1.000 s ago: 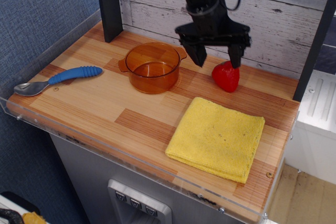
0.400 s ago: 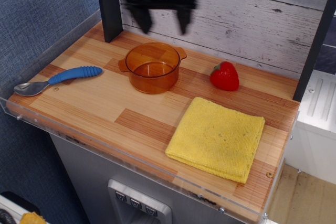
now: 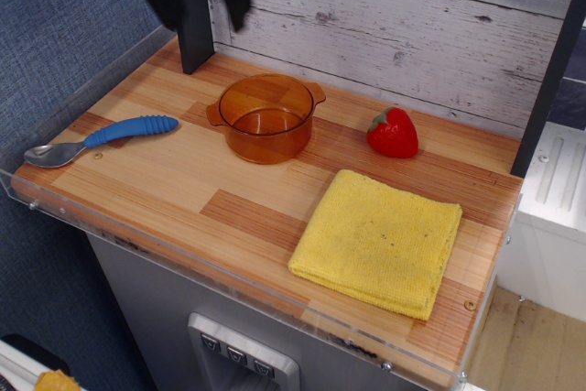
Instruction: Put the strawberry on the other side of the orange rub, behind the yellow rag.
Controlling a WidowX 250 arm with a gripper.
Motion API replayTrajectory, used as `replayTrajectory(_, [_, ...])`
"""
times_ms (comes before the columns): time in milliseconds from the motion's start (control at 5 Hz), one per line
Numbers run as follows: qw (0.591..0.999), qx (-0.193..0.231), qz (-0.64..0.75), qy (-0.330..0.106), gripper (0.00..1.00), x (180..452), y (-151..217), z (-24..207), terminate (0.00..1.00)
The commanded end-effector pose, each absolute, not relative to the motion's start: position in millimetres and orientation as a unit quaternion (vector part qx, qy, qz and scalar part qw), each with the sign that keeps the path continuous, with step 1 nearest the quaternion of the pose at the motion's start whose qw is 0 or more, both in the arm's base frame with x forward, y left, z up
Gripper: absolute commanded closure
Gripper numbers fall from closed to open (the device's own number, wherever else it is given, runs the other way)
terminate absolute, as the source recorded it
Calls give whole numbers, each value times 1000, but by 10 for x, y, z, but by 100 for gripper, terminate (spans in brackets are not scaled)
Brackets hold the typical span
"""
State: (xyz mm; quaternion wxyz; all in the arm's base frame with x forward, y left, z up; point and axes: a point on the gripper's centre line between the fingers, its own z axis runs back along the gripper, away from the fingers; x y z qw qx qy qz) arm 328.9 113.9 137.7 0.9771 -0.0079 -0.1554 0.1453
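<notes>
The strawberry [image 3: 393,133] is red with a green cap and lies on the wooden counter right of the orange rub [image 3: 266,117], a translucent amber pot with two small handles. It sits just behind the yellow rag [image 3: 379,239], which lies folded at the front right. My gripper [image 3: 202,5] is blurred at the top left, high above the counter, far from the strawberry. Its two fingers are spread apart and hold nothing.
A blue-handled spoon [image 3: 103,136] lies at the left edge. A dark post [image 3: 192,29] stands at the back left beside the gripper. A white plank wall [image 3: 412,34] runs along the back. A clear plastic lip edges the counter's front and left.
The gripper let go of the strawberry, rose and swept left across the back wall to the top left corner. The strawberry stays where it was set, tipped slightly more upright.
</notes>
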Motion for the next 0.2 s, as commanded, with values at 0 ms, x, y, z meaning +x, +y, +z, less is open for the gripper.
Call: replayTrajectory(0, [972,3,144,-188,0,3017,1211,1723,100])
